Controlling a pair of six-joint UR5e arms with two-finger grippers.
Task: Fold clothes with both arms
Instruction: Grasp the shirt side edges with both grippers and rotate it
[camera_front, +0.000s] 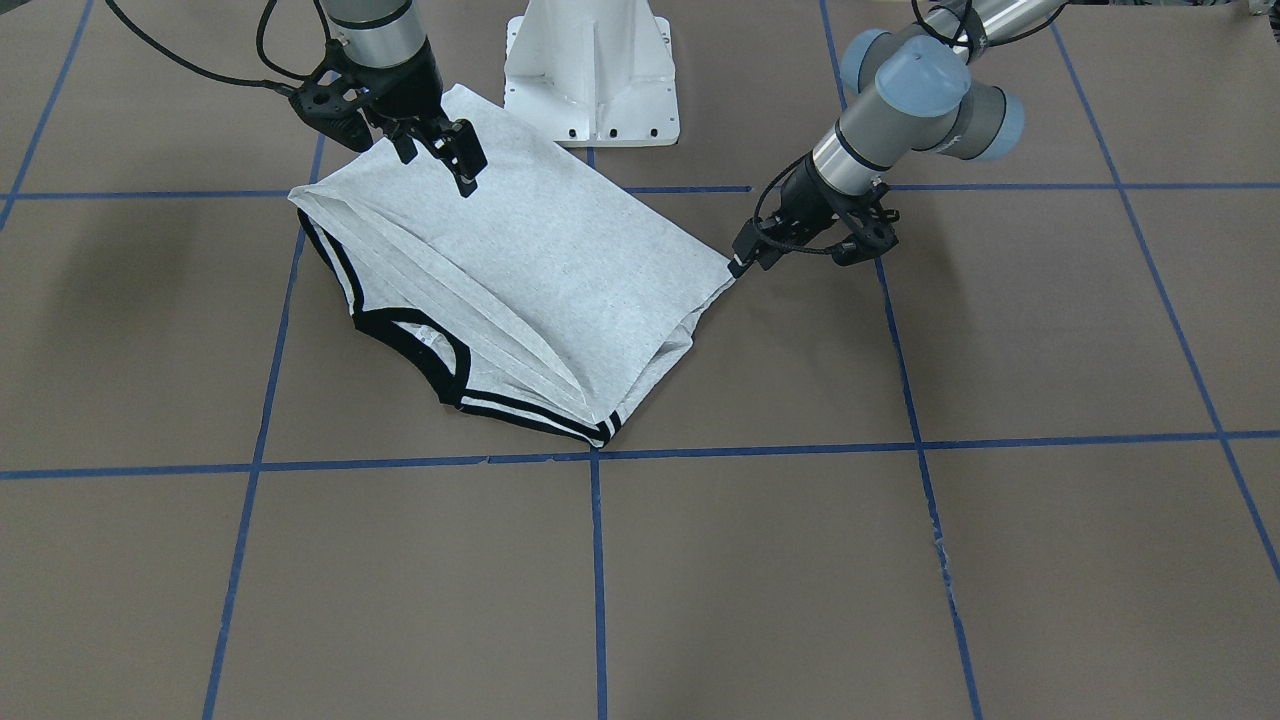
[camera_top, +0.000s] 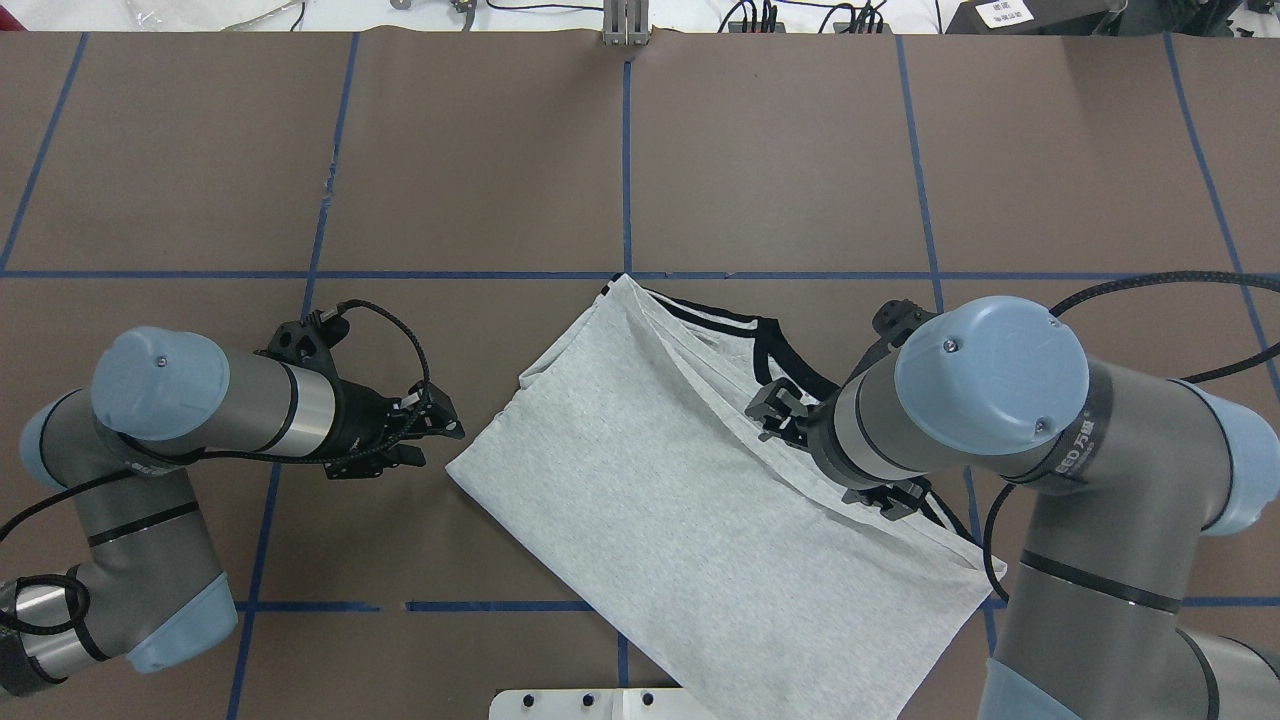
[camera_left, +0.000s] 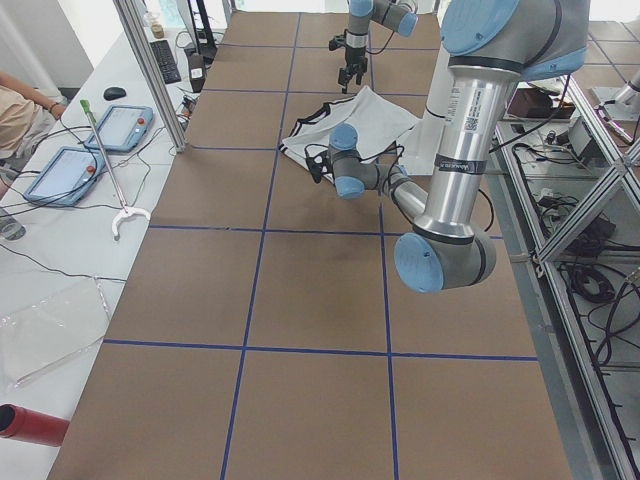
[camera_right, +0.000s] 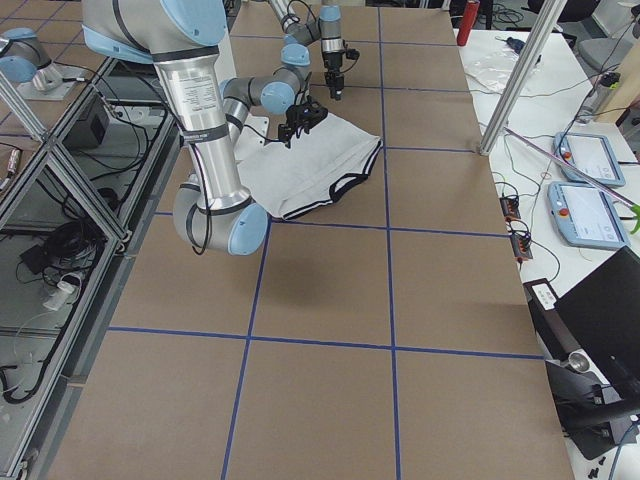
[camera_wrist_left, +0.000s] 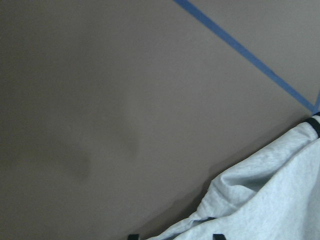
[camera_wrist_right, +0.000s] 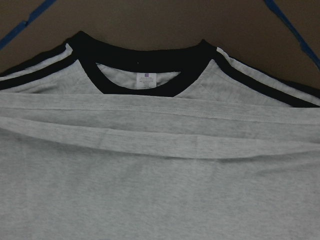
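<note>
The light grey T-shirt (camera_front: 560, 260) lies folded on the brown table, back side up, so the print is hidden. Its black collar (camera_wrist_right: 145, 60) and striped cuffs point away from the robot. In the overhead view the shirt (camera_top: 680, 480) lies slanted between the arms. My left gripper (camera_front: 745, 262) is low at the shirt's left corner, open, with the cloth edge (camera_wrist_left: 270, 200) just in front of its fingertips. My right gripper (camera_front: 445, 160) hangs open a little above the shirt's right part, and nothing is in it. It also shows in the overhead view (camera_top: 775, 410).
The white pedestal base (camera_front: 592, 70) stands just behind the shirt. Blue tape lines (camera_front: 598, 560) divide the table into squares. A side bench with tablets (camera_left: 125, 125) and an operator's arm lies beyond the far table edge.
</note>
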